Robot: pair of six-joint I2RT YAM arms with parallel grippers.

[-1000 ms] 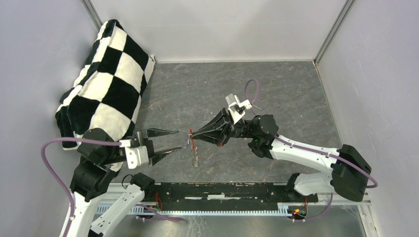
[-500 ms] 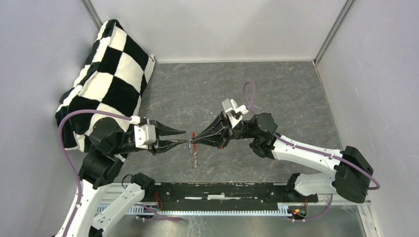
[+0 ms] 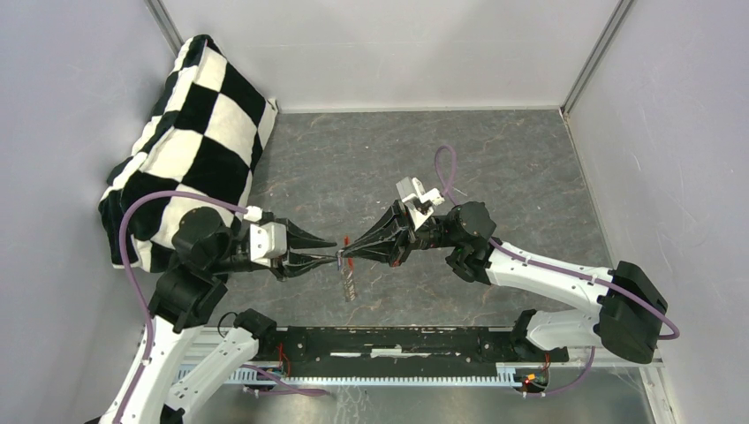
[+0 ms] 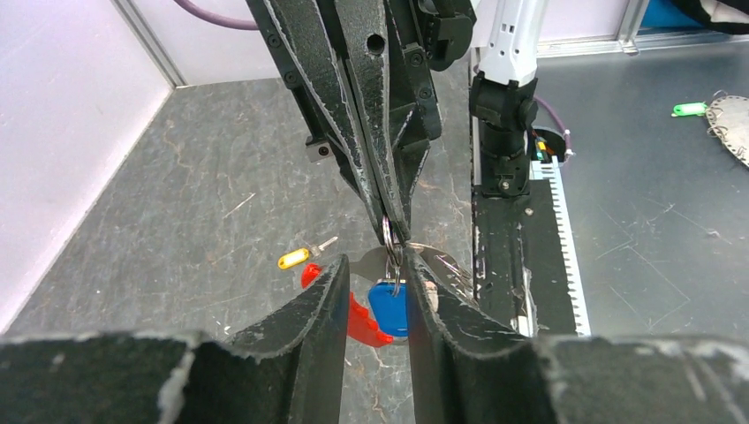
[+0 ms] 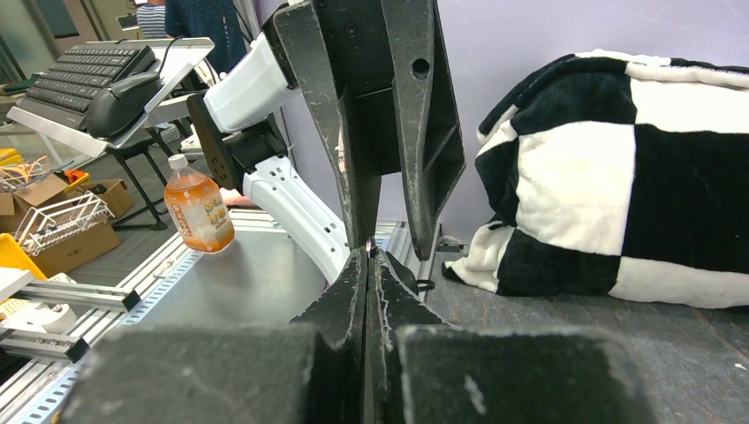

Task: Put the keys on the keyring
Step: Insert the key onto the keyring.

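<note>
Left pincer moved in, fingers now flanking blue-capped key hanging midair beside red keyring; cannot tell if I pinch it. Right pincer pressed together on keyring. Risk: my tug twists keyring loose, dropping all onto bench near yellow-capped key.

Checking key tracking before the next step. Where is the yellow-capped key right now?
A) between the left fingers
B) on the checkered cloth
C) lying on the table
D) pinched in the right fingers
C: the yellow-capped key lies on the grey table, clear of both arms. The one between the left fingers is the blue-capped key, hanging from the metal ring pinched in the right fingers.
</note>
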